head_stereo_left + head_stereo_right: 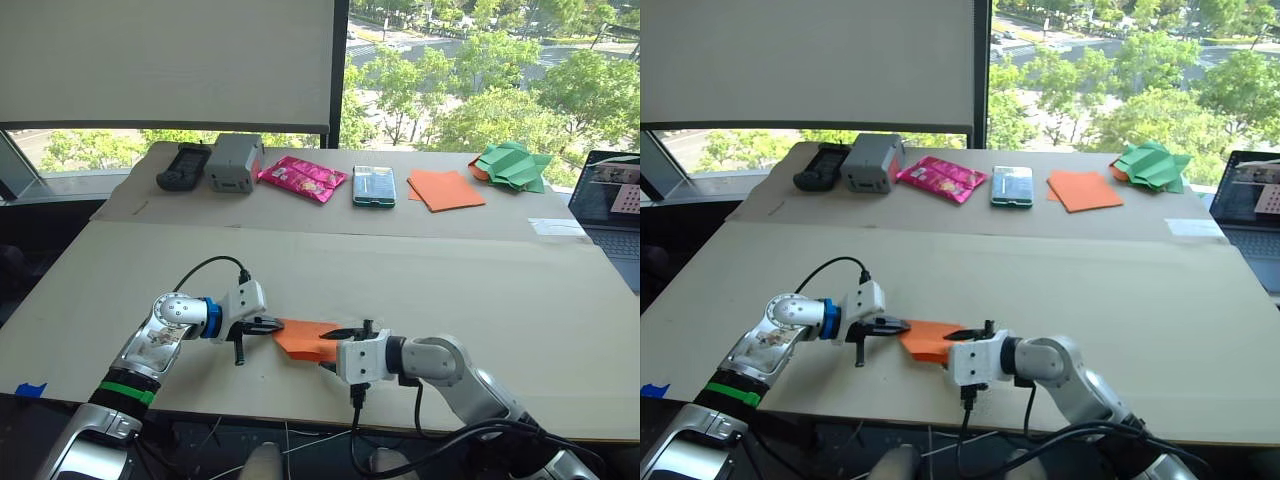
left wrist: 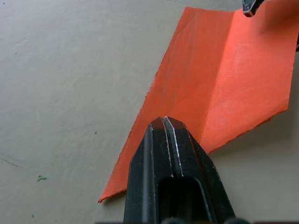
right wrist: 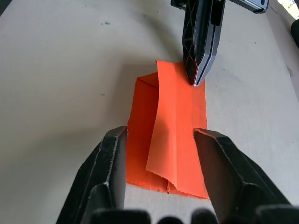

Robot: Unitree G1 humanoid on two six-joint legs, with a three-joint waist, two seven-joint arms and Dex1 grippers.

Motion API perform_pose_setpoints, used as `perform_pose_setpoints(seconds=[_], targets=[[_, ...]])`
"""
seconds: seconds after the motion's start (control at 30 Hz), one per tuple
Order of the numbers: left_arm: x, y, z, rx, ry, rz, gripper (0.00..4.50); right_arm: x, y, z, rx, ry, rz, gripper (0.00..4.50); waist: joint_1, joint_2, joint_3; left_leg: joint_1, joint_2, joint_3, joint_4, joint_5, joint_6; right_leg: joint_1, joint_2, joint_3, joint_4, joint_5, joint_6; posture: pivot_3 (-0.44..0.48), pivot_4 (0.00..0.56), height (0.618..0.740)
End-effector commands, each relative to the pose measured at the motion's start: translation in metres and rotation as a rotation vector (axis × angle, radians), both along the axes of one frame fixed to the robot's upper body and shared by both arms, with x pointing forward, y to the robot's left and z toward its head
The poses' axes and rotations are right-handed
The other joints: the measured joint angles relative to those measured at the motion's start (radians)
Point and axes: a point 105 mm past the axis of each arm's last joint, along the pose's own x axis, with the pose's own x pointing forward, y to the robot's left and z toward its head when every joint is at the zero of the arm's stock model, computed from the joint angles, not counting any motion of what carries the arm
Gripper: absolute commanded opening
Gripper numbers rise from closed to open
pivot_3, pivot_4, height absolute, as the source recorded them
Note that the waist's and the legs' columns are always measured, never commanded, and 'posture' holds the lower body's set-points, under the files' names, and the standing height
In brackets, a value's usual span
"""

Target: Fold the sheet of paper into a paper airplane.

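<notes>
The sheet of paper [image 1: 305, 338] is bright orange and lies folded on the table near its front edge, between my two grippers. A long flap [image 3: 175, 121] stands up along a crease. My left gripper [image 1: 275, 325] is shut, its tips [image 2: 164, 120] resting on top of the paper's left end with no paper seen between the fingers. At the paper's right end my right gripper [image 3: 161, 133] is open, one finger on each side of the raised flap. The left gripper [image 3: 201, 42] also appears in the right wrist view, touching the paper's far end.
Along the back strip of the table lie a black device [image 1: 183, 166], a grey box [image 1: 233, 162], a pink packet [image 1: 302, 178], a green box [image 1: 374, 186], a flat stack of orange sheets [image 1: 445, 189] and green paper shapes [image 1: 512, 166]. A laptop [image 1: 612, 210] sits at the right edge.
</notes>
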Motion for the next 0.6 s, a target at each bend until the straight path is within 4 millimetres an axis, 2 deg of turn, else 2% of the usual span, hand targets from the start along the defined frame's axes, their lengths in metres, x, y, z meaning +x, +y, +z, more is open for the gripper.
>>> perform_pose_setpoints(seconds=[0.03,0.1,0.13,0.2,0.3,0.43,0.6], targets=[[-0.01,0.011,-0.024,0.08,0.078,0.015,0.0,0.005,0.002,0.016,0.046,-0.047,0.0,0.81,0.0,0.0,0.0,0.0,0.0,0.0,0.0,0.0,0.0,0.0,0.0,0.0,0.0,0.0,0.0,0.0,0.15,0.702],[-0.01,0.012,-0.024,0.084,0.074,0.017,0.0,0.006,0.002,0.017,0.049,-0.047,0.0,0.13,0.0,0.0,0.0,0.0,0.0,0.0,0.0,0.0,0.0,0.0,0.0,0.0,0.0,0.0,0.0,0.0,0.15,0.702],[-0.009,0.012,-0.024,0.084,0.074,0.017,0.0,0.006,0.002,0.017,0.049,-0.048,0.0,0.02,0.0,0.0,0.0,0.0,0.0,0.0,0.0,0.0,0.0,0.0,0.0,0.0,0.0,0.0,0.0,0.0,0.15,0.702],[-0.009,0.011,-0.023,0.082,0.07,0.016,0.0,0.006,0.003,0.018,0.061,-0.043,0.0,0.02,0.0,0.0,0.0,0.0,0.0,0.0,0.0,0.0,0.0,0.0,0.0,0.0,0.0,0.0,0.0,0.0,0.15,0.702],[-0.009,0.011,-0.022,0.083,0.061,0.011,0.0,0.011,0.009,0.03,0.168,0.038,-0.035,0.02,-0.002,0.0,0.0,0.0,0.0,0.0,0.0,0.0,0.0,0.0,0.0,0.0,0.0,0.0,0.0,0.0,0.15,0.702],[-0.008,0.011,-0.022,0.082,0.058,0.012,0.0,0.021,0.011,0.031,0.2,0.165,-0.081,0.02,-0.006,0.0,0.0,0.0,0.0,0.0,0.0,0.0,0.0,0.0,0.0,0.0,0.0,0.0,0.0,0.0,0.15,0.702],[-0.008,0.01,-0.021,0.078,0.055,0.009,0.0,0.031,0.007,0.017,0.136,0.353,-0.173,0.02,-0.007,0.001,-0.001,0.0,0.0,0.0,0.0,0.0,0.0,0.0,0.0,0.0,0.001,0.0,0.0,0.0,0.15,0.702]])
